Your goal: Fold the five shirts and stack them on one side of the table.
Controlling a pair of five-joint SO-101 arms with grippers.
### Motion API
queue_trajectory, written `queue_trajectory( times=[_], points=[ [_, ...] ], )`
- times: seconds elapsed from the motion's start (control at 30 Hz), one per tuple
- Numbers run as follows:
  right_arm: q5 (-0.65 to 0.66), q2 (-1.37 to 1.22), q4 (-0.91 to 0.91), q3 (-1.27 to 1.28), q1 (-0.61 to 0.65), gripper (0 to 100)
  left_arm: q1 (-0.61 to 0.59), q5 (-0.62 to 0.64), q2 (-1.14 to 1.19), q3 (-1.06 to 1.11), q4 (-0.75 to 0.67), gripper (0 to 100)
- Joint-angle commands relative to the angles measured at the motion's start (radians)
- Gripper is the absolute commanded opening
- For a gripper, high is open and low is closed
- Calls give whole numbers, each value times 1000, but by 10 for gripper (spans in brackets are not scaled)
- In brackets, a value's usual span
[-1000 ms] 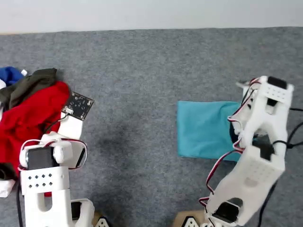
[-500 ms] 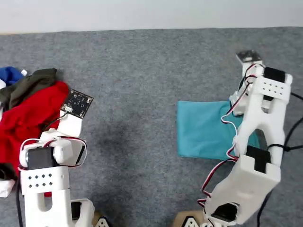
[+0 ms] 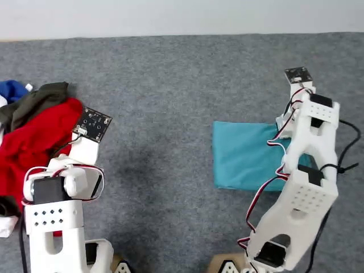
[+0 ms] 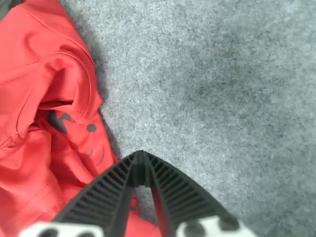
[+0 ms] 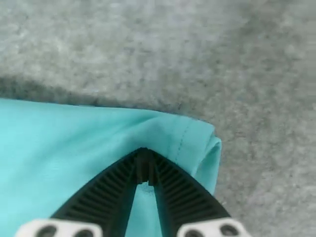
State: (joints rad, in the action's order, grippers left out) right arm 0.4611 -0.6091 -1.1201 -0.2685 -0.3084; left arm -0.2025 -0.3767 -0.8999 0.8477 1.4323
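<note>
Folded teal shirt [image 3: 244, 156] flat on the grey desk [image 3: 165, 85]. Right hand [image 5: 143, 168] closed over its hemmed corner, no cloth seen in the grip. Left hand [image 4: 140, 165] closed too, holding nothing, well apart from the teal shirt, at the edge of the red shirt [image 3: 34, 142] heaped with an olive shirt [image 3: 34, 99] and a blue shirt [image 3: 11, 89]. Risks dragging that corner open if swept sideways while low. Risks lifting two overlapping garments together from the heap. Could land red off-centre on the teal shirt, tilting the stack.
</note>
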Motion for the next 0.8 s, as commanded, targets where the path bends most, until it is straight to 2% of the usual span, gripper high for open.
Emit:
queue_trajectory(
  times=[0.0,0.2,0.5,0.67,0.77],
  points=[
    [0,65,-22,-89,2,10,8,-11,-14,-13,-15,5],
    [0,168,-111,-107,33,10,8,-11,-14,-13,-17,5],
    [0,15,-21,-110,-71,11,8,-8,-14,-53,-14,5],
    [-9,97,-209,-173,-35,10,6,-5,-15,-81,28,5],
    [-11,191,-312,-183,22,10,0,38,-15,-73,28,5]
  ],
)
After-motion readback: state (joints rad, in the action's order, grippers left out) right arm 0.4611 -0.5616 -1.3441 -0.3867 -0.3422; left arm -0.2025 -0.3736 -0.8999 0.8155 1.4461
